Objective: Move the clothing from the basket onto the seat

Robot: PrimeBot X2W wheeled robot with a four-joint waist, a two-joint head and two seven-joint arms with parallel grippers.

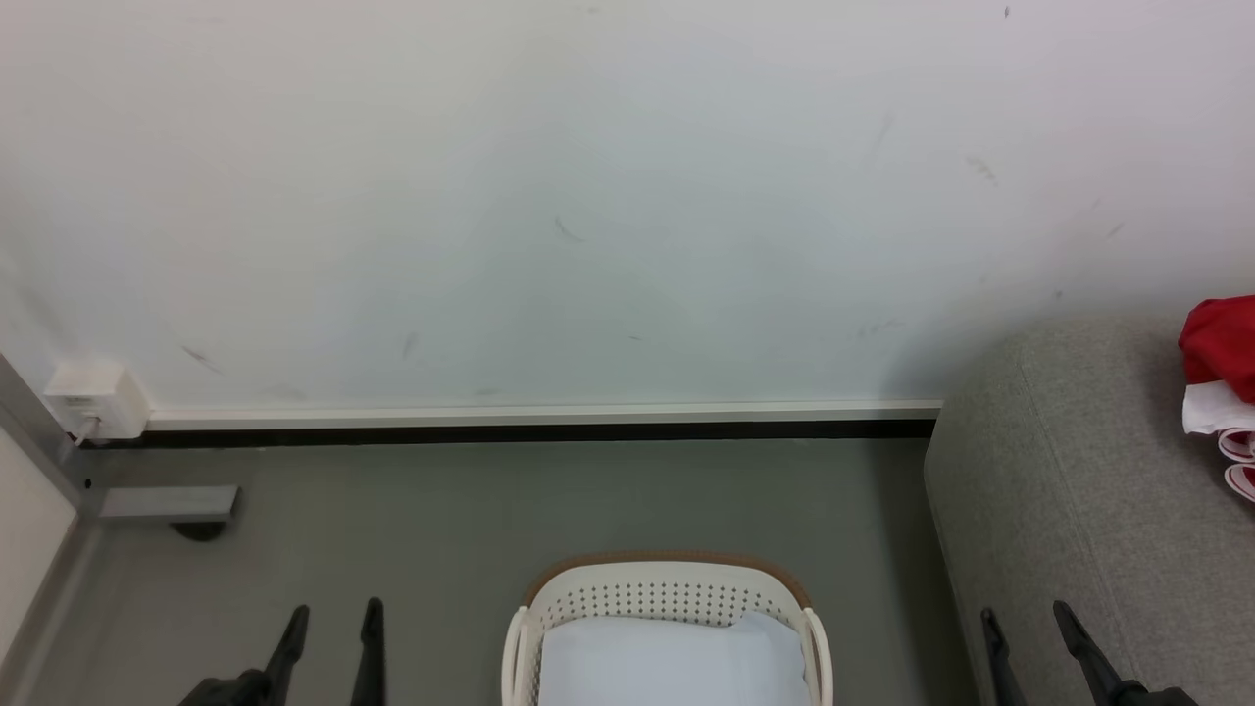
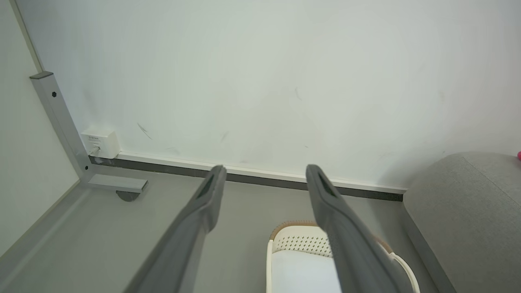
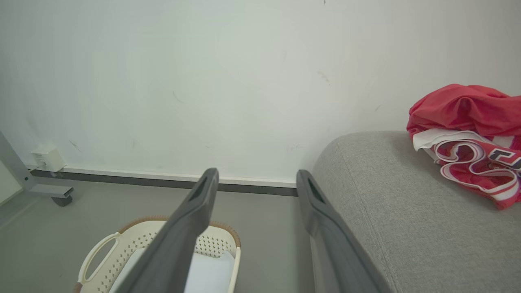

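Both tools empty, jaws spread wide: left tool (image 1: 335,610) low at the left over the grey floor (image 1: 441,520), right tool (image 1: 1026,613) low at the right, just beside the side of the large grey fabric sofa with rounded edges (image 1: 1059,471). Neither touches anything

Oval cream-white perforated plastic basket with a brown rim (image 1: 667,565) sits on the floor between the two tools, near the sofa. A flat pale white piece (image 1: 677,657) lies inside it; the near half of the basket is cut off, so can't tell if more is under it. Crumpled red clothing with white stripe trim (image 3: 464,110) is already up on the sofa, with dark lettering partly showing

Judgement: task mostly done, white piece remains to be picked

Risks from here:
- white piece lies flat and smooth, with no obvious fold to pinch; the fingers may slide over it or close on nothing
- a reach too deep or off-centre could snag the perforated wall or rim; the light basket would lift, drag or tip
- right tool starts close to the sofa side, so a careless swing may bump the upholstery
- soft cloth hangs when lifted, so a low carry could trail it on the floor
- a release near the rounded sofa edge could let it slip off; it should land well in, by the red clothing
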